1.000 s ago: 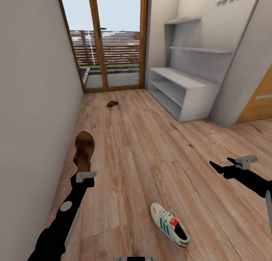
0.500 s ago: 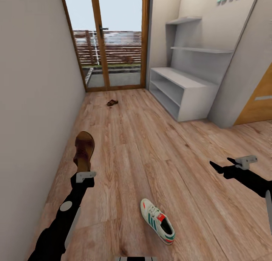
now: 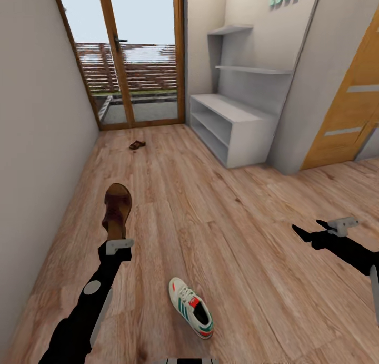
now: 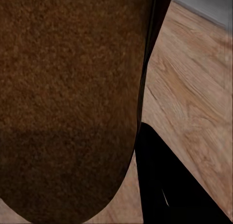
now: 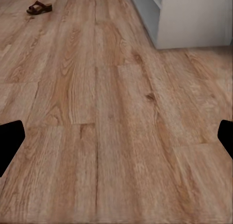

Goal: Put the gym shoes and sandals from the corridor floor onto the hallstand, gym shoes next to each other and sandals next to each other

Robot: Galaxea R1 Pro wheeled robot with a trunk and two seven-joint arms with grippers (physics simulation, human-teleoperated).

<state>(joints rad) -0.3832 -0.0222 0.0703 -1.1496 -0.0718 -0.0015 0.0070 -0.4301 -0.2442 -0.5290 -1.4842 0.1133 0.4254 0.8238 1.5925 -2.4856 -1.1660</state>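
A dark-brown sandal (image 3: pixel 117 209) hangs above the corridor floor (image 3: pixel 221 237), and my left gripper (image 3: pixel 118 236) is shut on its heel end. Its brown footbed (image 4: pixel 68 102) looms close in the left wrist view, beside one black finger (image 4: pixel 170 195). The other sandal (image 3: pixel 137 145) lies on the floor near the glass door; the right wrist view catches that sandal (image 5: pixel 40 8) too. One gym shoe (image 3: pixel 191 315), cream with teal stripes, lies on the floor between my arms. My right gripper (image 3: pixel 308 231) is open and holds nothing. The light-grey hallstand (image 3: pixel 231 121) stands against the right wall.
A glazed wooden door (image 3: pixel 131 64) closes the far end of the corridor. A plain wall (image 3: pixel 37 143) runs along the left. An orange door (image 3: pixel 342 116) stands right of the hallstand. Open floor lies between me and the hallstand's corner (image 5: pixel 194 20).
The whole picture has shifted left, so the camera has turned right: more of the orange door shows. Both arms keep their pose, and the left gripper still holds the sandal.
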